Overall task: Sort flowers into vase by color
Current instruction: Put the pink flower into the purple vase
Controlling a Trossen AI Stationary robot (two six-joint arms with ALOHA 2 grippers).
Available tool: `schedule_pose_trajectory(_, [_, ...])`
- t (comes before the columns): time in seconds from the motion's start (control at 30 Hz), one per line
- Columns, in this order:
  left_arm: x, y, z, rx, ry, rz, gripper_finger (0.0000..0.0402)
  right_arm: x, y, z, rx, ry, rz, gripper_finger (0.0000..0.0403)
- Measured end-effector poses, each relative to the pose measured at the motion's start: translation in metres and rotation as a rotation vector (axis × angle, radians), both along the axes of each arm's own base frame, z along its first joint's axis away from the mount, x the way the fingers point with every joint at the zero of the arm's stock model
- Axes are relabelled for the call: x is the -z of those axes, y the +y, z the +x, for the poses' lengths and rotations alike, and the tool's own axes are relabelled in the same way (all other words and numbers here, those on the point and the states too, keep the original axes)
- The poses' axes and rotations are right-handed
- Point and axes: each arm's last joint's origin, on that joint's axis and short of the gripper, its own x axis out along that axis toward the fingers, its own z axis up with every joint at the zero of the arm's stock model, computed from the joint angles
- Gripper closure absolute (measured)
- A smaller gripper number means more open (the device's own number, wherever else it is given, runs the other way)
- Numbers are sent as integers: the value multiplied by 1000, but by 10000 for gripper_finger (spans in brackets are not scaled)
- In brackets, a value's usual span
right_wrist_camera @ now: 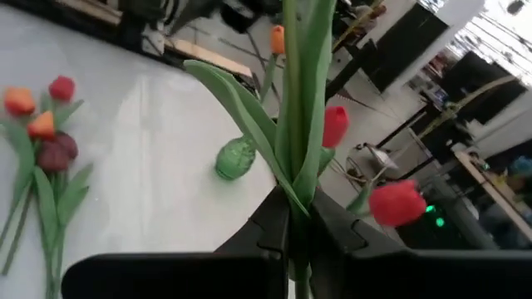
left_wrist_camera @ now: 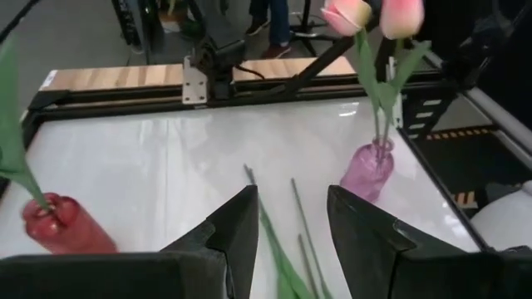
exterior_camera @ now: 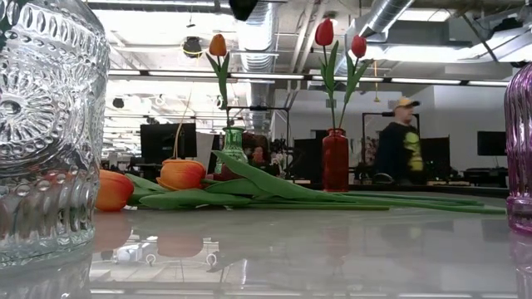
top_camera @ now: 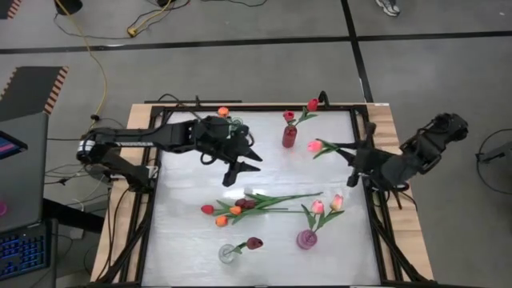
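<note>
My right gripper hovers near the table's right edge, shut on a pink tulip. My left gripper is open above the table's middle, over the stem ends of a pile of loose tulips lying flat on the table. A green vase holds an orange tulip. The red vase holds two red ones, the purple vase two pink ones, and the clear vase a maroon one. My right gripper pinches the pink tulip's green stem and leaves between its two fingers, well below the head. The stem runs out past the fingertips toward the table's left. The flower is lifted clear of the table.
The black frame rail runs round the white tabletop. All four vases stand upright: green and red ones toward the far edge, purple and clear ones toward the near edge. A person stands in the room beyond the table.
</note>
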Motion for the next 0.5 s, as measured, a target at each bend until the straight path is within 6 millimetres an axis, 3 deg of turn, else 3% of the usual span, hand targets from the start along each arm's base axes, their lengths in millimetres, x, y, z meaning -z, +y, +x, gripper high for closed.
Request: schedule_pose_trajectory(0.5, [55, -11, -76, -199, -232, -66, 270, 53, 6, -29, 148, -272, 115, 347])
